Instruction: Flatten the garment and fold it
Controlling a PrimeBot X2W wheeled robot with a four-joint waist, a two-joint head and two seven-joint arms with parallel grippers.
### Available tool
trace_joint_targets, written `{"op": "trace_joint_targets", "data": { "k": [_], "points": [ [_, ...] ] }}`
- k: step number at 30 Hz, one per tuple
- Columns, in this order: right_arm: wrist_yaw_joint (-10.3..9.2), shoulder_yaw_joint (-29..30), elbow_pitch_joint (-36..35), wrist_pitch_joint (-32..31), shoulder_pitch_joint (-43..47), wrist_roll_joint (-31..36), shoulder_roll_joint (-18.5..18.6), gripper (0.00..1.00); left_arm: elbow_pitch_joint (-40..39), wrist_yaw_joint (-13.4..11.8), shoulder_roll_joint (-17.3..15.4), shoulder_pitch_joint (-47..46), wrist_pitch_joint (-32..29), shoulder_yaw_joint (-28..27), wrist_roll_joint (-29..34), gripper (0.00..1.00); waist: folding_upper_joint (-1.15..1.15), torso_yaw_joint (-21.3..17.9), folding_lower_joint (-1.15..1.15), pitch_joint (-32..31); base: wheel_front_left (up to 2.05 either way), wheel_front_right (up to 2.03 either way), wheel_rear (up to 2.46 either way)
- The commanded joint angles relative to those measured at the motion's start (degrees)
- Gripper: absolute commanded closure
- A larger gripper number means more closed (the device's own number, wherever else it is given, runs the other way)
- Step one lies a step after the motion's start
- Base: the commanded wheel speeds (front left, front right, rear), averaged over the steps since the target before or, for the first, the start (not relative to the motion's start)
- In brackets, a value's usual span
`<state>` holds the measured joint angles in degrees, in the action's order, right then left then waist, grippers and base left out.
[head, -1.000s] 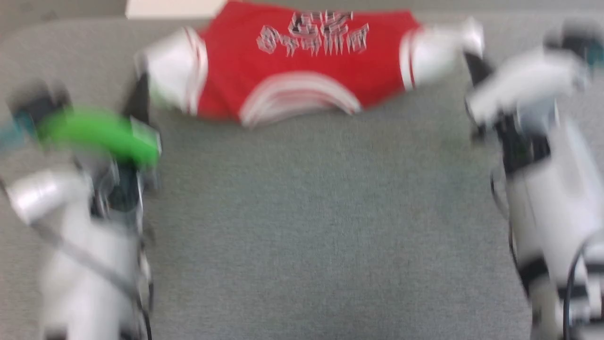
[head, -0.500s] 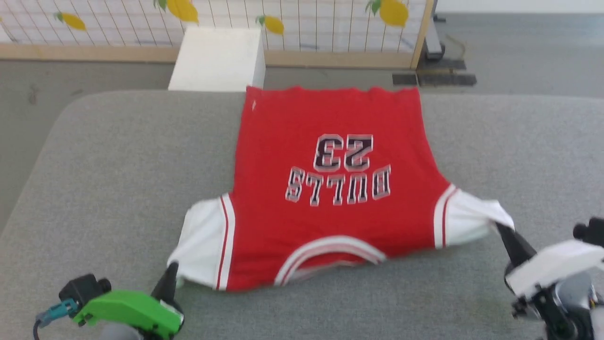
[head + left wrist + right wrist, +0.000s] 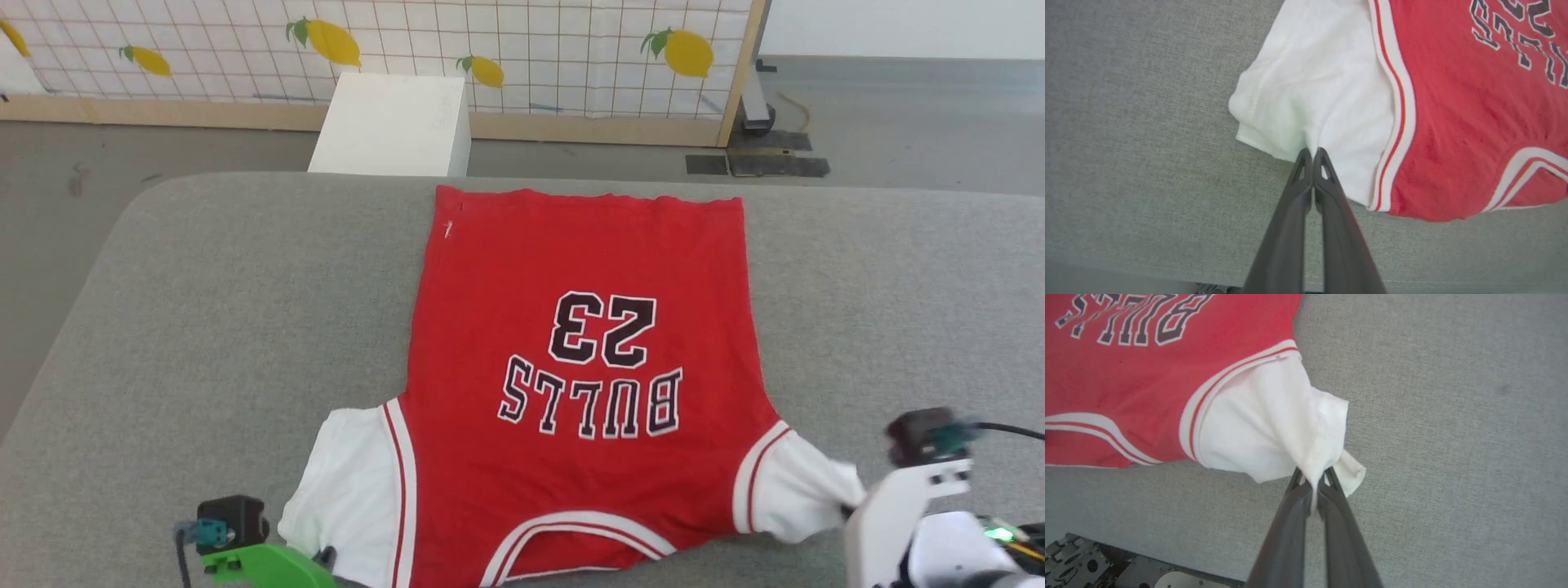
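One garment [image 3: 584,269], a red cloth jersey with two white short sleeves and striped red-and-white trim, lies spread front-up on the grey fabric-covered table [image 3: 229,310]. Its black, white-edged "BULLS" and "23" read upside down in the head view. Two hands grip it: the left hand [image 3: 1312,152], fingers pressed together, pinches one sleeve's hem, and the right hand [image 3: 1312,475], likewise closed, pinches the bunched edge of the other sleeve.

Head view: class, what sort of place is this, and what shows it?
Probably an indoor robot workspace, not a home: a red jersey spread on a grey padded table, a lemon-print partition, and a white box beyond it.
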<state>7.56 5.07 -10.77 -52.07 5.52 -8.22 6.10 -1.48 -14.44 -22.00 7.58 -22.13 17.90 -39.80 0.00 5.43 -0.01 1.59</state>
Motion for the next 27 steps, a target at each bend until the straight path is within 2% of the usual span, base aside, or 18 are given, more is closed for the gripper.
{"op": "trace_joint_targets", "data": {
  "k": [1,5,10,11,12,13,16,20,24,27],
  "points": [
    [-0.08,-1.29,0.93,-1.97,-0.87,1.1,0.54,1.0,0.81,-0.01,0.1,-1.65,-0.07,0.21,0.44,1.0,0.0,0.1,0.01,0.42,0.0,0.0,0.0],
    [-0.08,-3.53,5.61,-4.98,-2.04,2.58,0.58,1.0,2.63,0.16,1.3,-2.54,0.73,0.1,-0.24,1.0,0.0,0.15,0.01,1.09,0.0,0.0,0.0],
    [-0.08,-4.15,11.1,-4.04,-2.77,3.27,0.27,1.0,3.9,0.4,2.0,-2.96,2.07,-0.45,-0.84,1.0,0.0,0.29,0.01,1.58,0.0,0.0,0.0],
    [-0.08,-3.82,11.94,-2.81,-3.09,3.19,0.13,0.76,3.99,0.45,2.14,-2.99,2.44,-0.73,-1.11,1.0,0.0,0.24,0.01,1.62,0.0,0.0,0.0],
    [-0.08,-3.66,12.46,-2.21,-3.26,3.12,0.05,0.1,4.02,0.47,2.13,-3.0,2.59,-0.87,-1.21,1.0,0.0,0.17,0.01,1.63,0.0,0.0,0.0],
    [-0.08,-3.24,12.81,-1.45,-3.47,2.75,-0.09,0.0,3.97,0.44,2.05,-3.0,2.85,-1.04,-1.2,1.0,0.0,0.04,0.01,1.55,0.0,0.0,0.0],
    [-0.08,-1.4,12.11,1.38,-4.27,0.4,-0.81,0.0,3.58,0.28,2.09,-2.69,3.17,-1.47,-1.57,1.0,0.0,-0.4,0.01,1.07,0.0,0.0,0.0],
    [-0.08,3.25,8.02,5.47,-5.35,-6.25,-2.37,0.0,2.44,-0.16,2.02,-1.93,3.34,-1.73,-1.76,1.0,0.0,-0.91,0.01,0.33,0.0,0.0,0.0],
    [-0.08,8.51,3.53,12.16,-8.35,-13.06,-3.1,0.0,1.2,-0.39,1.79,-1.39,3.23,-1.57,-1.67,1.0,0.0,-1.41,0.01,0.13,0.0,0.0,0.0],
    [-0.08,11.37,4.49,17.97,-12.08,-18.74,-3.19,0.0,0.13,-0.66,1.74,-1.39,3.07,-1.51,-1.65,1.0,0.0,-1.59,0.01,0.73,0.0,0.0,0.0]
  ]
}}
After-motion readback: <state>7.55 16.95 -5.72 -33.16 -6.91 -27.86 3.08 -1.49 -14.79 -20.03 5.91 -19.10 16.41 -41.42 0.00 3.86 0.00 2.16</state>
